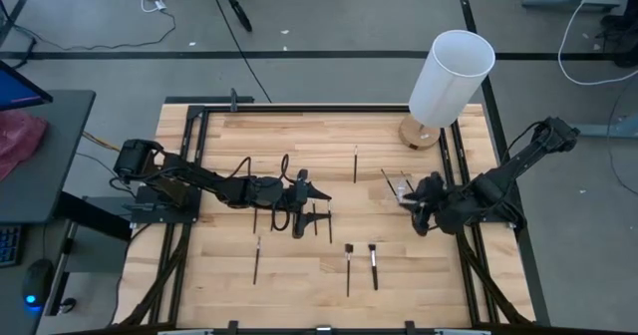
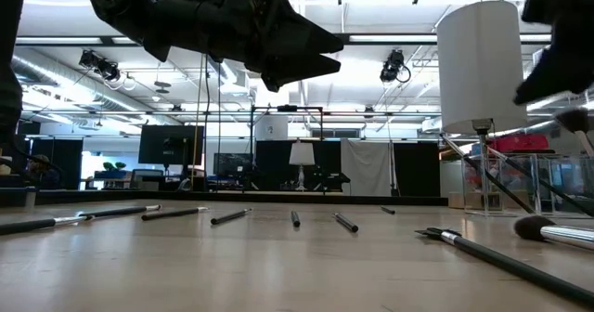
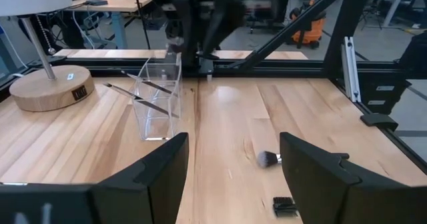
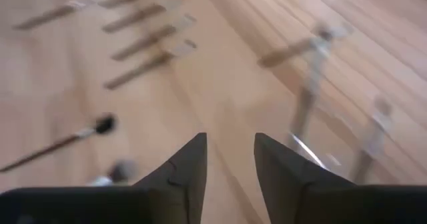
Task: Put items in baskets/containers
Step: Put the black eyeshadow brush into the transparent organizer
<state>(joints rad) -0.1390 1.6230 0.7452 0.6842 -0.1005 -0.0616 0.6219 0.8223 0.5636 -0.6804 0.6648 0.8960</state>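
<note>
Clear holder [image 3: 158,97] well ahead of L gripper [image 3: 233,164], fingers spread, empty; R gripper [image 4: 230,159] fingers parted, empty.

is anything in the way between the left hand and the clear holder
Nothing visible. In the left wrist view the left hand is open and empty, and only bare wood lies between it and the clear holder. The loose brush head lies off to the side.
</note>
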